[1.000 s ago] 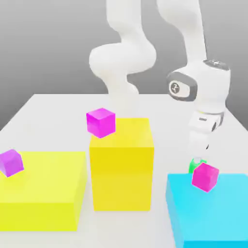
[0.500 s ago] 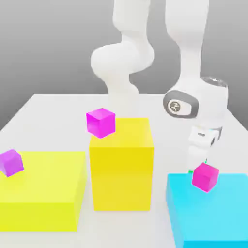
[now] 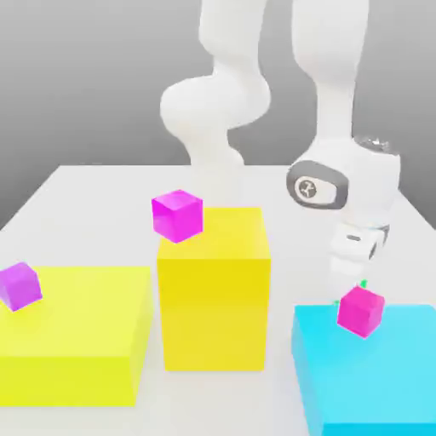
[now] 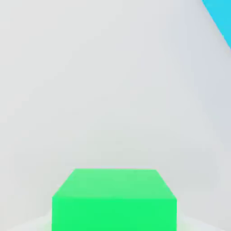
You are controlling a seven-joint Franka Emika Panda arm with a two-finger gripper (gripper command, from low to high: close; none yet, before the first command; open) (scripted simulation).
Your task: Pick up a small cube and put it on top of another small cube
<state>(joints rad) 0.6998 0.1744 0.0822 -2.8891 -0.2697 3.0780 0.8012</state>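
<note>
end effector (image 3: 355,277) clamped, apparently on green cube (image 4: 113,200) | cyan block (image 3: 375,375) edge adjacent | pink cube (image 3: 360,310) in front

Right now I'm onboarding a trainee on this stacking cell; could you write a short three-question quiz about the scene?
1. True or false: the pincer is shut.
2. Which block carries the magenta cube: A) tall yellow block, B) cyan block, C) flat yellow block?
3. What colour is the cube close in the hand view?

Key: 1 true; 2 A; 3 green.
</note>
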